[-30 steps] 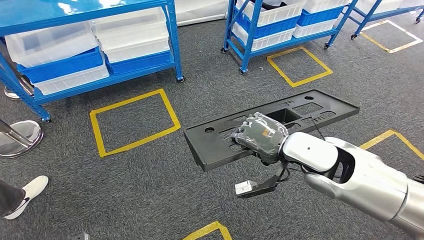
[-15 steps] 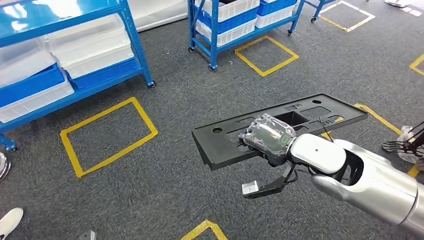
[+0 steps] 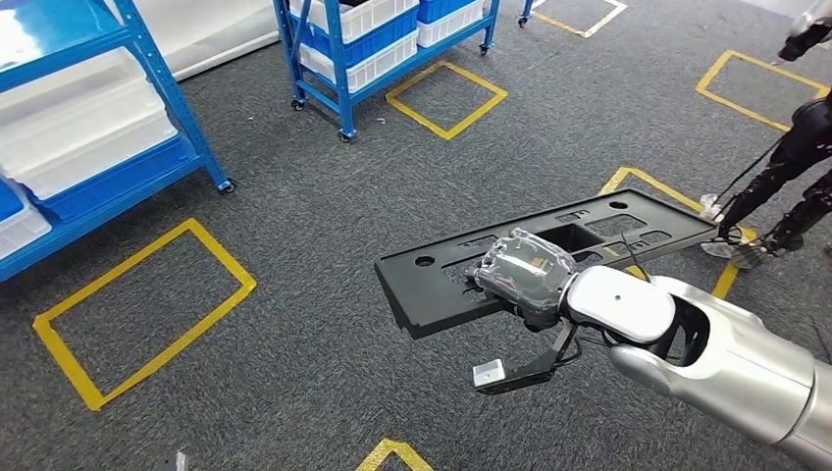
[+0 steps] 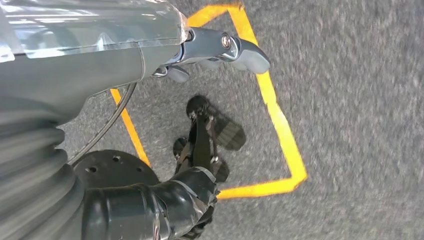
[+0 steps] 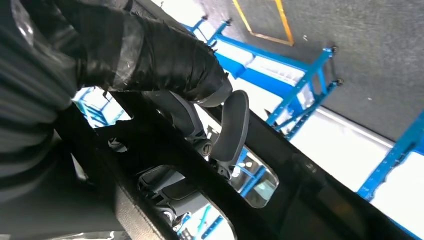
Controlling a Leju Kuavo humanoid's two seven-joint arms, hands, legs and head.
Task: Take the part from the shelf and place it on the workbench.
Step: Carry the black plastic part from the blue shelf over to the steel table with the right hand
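The part (image 3: 442, 280) is a long flat black plastic panel with cut-outs, held roughly level above the grey carpet in the head view. My right hand (image 3: 520, 270), wrapped in clear film, grips it near the middle of its near edge, with the silver arm coming in from the lower right. In the right wrist view the dark taped fingers (image 5: 150, 55) and grey thumb (image 5: 232, 125) clamp the panel (image 5: 280, 165). My left hand (image 4: 100, 65) hangs over the floor holding nothing, with its thumb (image 4: 240, 50) stretched out.
Blue wheeled shelves with white and blue bins stand at the far left (image 3: 88, 137) and top centre (image 3: 363, 39). Yellow tape squares (image 3: 137, 304) mark the carpet. A black robot (image 3: 795, 167) stands at the right edge, close to the panel's far end.
The camera has turned, so shelves and floor marks slid left and a black robot came into view at right. My right hand still holds the panel the same way.
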